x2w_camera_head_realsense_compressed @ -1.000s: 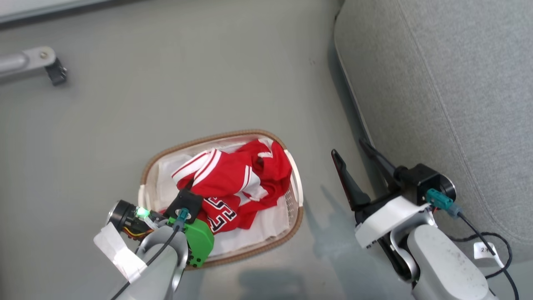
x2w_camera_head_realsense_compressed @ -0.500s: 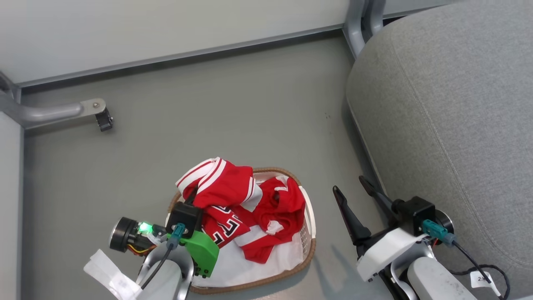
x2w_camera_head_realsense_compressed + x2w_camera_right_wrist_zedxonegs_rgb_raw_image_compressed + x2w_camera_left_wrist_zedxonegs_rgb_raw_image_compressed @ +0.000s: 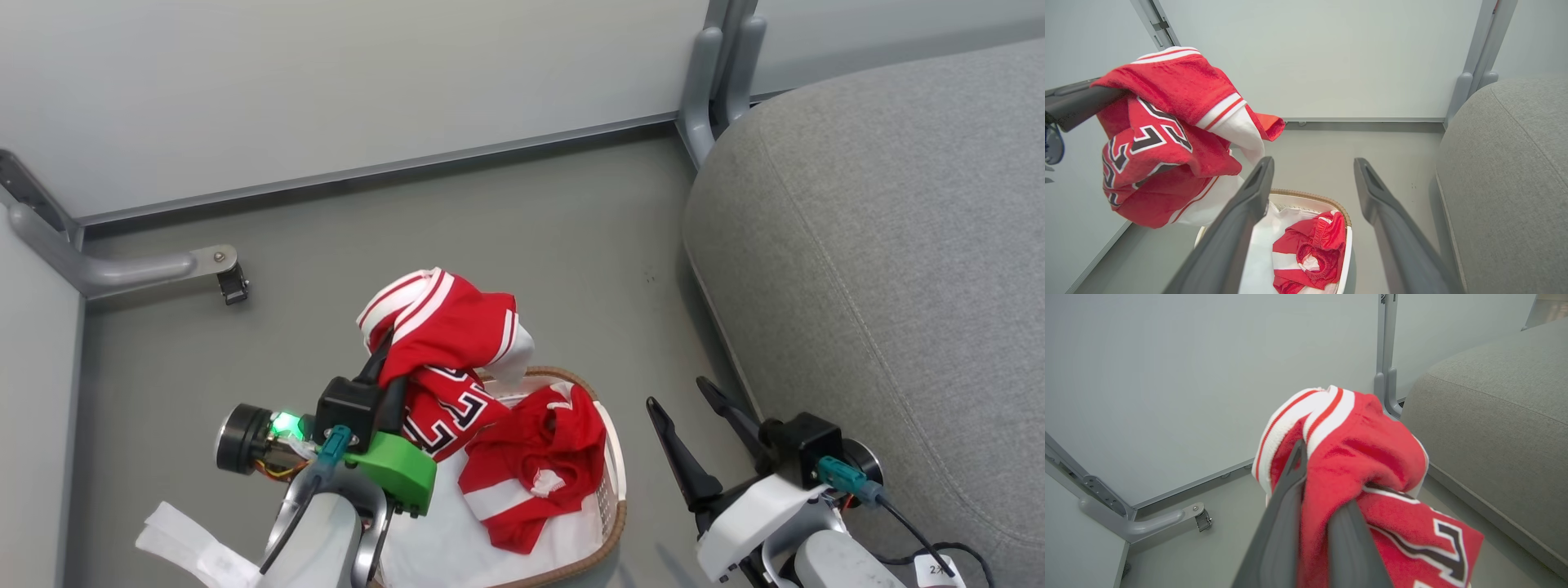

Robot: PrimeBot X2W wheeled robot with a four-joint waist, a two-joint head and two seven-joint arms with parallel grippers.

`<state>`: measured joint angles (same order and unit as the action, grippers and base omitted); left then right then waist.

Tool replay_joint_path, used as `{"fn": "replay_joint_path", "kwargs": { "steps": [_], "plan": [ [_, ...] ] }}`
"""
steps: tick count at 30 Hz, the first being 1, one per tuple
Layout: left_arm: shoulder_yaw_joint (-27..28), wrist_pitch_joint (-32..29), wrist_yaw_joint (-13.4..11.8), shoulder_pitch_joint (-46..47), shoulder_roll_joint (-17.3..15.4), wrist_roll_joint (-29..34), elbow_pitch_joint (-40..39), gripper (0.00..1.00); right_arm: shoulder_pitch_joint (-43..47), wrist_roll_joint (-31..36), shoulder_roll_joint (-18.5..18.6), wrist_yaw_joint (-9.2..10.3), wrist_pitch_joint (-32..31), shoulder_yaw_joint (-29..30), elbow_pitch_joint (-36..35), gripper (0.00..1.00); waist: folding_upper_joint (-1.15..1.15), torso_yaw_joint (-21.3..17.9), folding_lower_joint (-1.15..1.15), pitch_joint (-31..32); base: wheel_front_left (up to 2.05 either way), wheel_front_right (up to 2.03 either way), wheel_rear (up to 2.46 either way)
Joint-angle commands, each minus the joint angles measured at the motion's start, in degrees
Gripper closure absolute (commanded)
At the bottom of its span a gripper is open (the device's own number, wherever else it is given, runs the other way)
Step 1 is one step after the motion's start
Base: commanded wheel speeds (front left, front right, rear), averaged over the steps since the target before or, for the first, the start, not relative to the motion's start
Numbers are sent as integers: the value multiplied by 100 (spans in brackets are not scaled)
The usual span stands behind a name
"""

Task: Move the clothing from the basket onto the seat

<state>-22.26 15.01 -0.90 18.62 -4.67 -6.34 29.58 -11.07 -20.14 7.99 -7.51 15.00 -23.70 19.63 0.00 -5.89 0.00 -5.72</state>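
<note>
Jersey (image 3: 445, 327) now higher above the basket (image 3: 563, 376), left hand (image 3: 382, 363) clamped on it; right hand (image 3: 676, 392) apart.

A matte grey floor (image 3: 506, 245) ran back to a pale, plain wall panel (image 3: 367, 82), with a thin grey skirting strip (image 3: 367, 173) along the joint. At the left, a curved grey metal bracket arm (image 3: 139, 268) reached out low from the corner frame, ending in a small black foot (image 3: 233, 287) that stood on the floor. A second pale panel (image 3: 37, 425) closed off the left side. Farther right, twin grey upright posts (image 3: 722, 73) stood against the wall. A plain white sheet of thin cloth (image 3: 445, 539) lay rumpled near the bottom edge.
</note>
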Motion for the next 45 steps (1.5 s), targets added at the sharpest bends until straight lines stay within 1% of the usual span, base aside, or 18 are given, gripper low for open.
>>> {"fn": "replay_joint_path", "kwargs": {
  "steps": [1, 7, 13, 22, 29, 35, 42, 45],
  "plan": [
    [52, 25, 34, -26, 4, 27, -120, 100, 92, -40, -7, 4, 27, 8, 11, 0, 0, -3, 0, 50, 0, 0, 0],
    [222, 24, 131, 145, 99, -103, -628, 100, 124, -60, -15, 4, 27, -21, 29, 0, 0, 6, 0, 96, 0, 0, 0],
    [219, 25, 229, 332, 138, -148, -1040, 100, 167, -51, -26, 4, 28, -27, 45, 0, 0, 33, 0, 128, 0, 0, 0],
    [183, 24, 231, 426, 167, -304, -1259, 100, 198, -46, -31, 4, 28, -40, 64, 0, 0, 31, 0, 153, 0, 0, 0],
    [89, 24, 147, 382, 171, -419, -1325, 100, 144, -99, -70, 4, 28, -97, -12, 0, 0, 37, 0, 126, 0, 0, 0],
    [19, 24, 76, 455, 170, -504, -1344, 100, -284, -163, -68, 4, 28, -490, -344, 0, 0, 73, 0, 27, 0, 0, 0],
    [-122, 24, 14, 482, 170, -611, -1347, 100, -1076, -309, -50, 4, 27, -1200, -728, 0, 0, 154, 0, -61, 0, 0, 0],
    [-193, 24, -18, 513, 169, -628, -1346, 100, -1378, -382, -59, 4, 27, -1448, -779, 0, 0, 204, 0, -90, 0, 0, 0]
  ]
}}
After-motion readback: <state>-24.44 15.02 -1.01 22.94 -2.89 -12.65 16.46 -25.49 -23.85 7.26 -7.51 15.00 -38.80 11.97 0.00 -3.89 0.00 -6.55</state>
